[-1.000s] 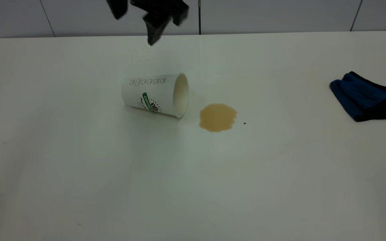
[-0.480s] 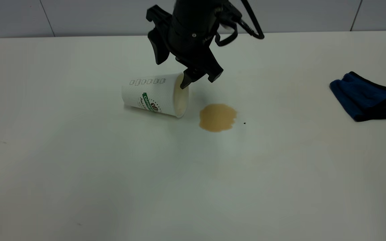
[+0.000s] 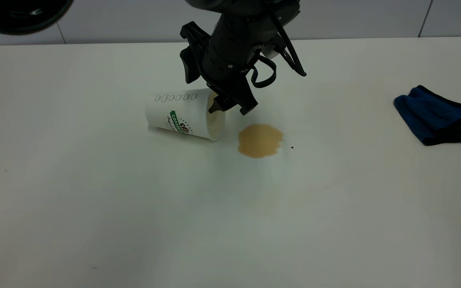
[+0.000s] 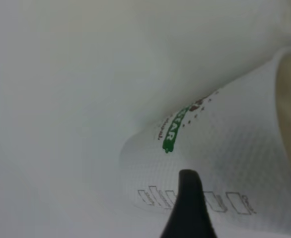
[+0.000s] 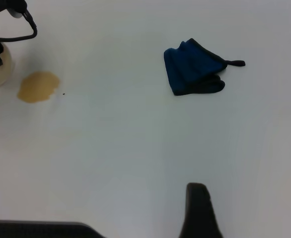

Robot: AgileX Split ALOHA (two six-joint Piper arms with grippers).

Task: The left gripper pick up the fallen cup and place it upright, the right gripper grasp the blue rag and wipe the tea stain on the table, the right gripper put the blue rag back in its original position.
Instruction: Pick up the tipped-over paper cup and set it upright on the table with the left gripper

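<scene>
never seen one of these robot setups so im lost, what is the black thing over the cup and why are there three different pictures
The black thing is the left gripper, a two-fingered claw at the end of a robot arm. Its fingers are open and sit at the mouth of the cup, a white paper cup lying on its side; nothing is held yet.

The wide picture comes from a camera outside the rig, facing the table. The other two come from small cameras on each arm's wrist. The left wrist one looks closely at the cup, with one finger poking into the picture. The right wrist one looks down from farther off; only a tip of the right gripper's finger shows.

Also on the table: a light-brown tea stain just beside the cup's mouth, and a blue rag lying untouched near the right edge.
</scene>
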